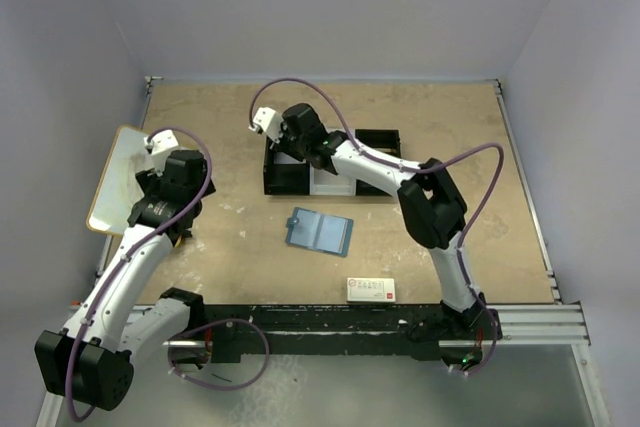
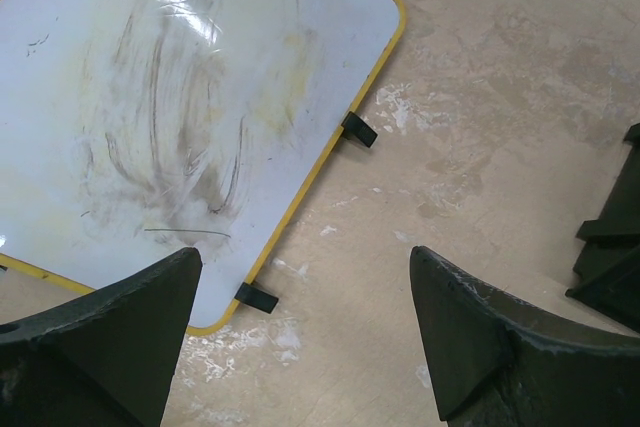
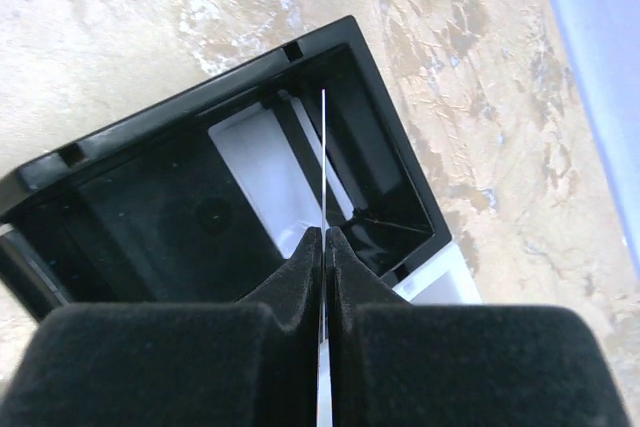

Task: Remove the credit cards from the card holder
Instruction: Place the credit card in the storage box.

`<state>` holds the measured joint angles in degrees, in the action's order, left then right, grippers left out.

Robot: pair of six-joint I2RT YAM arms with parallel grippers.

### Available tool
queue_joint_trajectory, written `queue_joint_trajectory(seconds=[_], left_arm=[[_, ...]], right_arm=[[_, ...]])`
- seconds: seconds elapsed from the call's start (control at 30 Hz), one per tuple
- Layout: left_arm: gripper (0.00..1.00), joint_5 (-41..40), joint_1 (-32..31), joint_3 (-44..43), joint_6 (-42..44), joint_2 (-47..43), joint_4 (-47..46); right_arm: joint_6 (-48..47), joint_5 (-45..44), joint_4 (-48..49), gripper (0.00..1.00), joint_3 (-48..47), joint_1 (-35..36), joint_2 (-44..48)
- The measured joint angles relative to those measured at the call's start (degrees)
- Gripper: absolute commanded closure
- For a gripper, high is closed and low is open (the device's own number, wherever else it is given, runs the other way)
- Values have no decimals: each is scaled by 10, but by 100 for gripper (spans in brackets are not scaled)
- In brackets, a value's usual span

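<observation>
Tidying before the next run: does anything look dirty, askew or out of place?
The whiteboard at the left edge of the table lies askew, smeared with grey and yellowish streaks. The card holder lies open, as the task needs. Nothing spilled or broken.

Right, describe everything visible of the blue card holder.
The blue card holder lies opened flat on the table, two panels side by side, slightly askew. It looks like soft blue material with lighter pocket faces; a small tab seems to jut from its left edge. It sits between the black compartment tray and the white box with red print, apart from both. Only the table touches it. Whether cards remain inside is too small to tell.
</observation>
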<state>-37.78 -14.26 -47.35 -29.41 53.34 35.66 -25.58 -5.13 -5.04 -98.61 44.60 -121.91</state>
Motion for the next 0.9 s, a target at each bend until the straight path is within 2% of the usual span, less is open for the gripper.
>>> queue_joint_trajectory(seconds=[0.4,0.73,0.83,0.9], left_arm=[[17,-10,0,0,2,-5,-1],[17,-24,0,0,2,-16,-2],[17,-30,0,0,1,-17,-2],[17,-33,0,0,1,-20,-2]], right_arm=[[-123,-19,-23,100,-14,5,-39],[-178,-32,-29,100,-43,7,-68],[-189,-34,-29,94,-55,7,-79],[-195,-36,-31,93,-62,7,-87]])
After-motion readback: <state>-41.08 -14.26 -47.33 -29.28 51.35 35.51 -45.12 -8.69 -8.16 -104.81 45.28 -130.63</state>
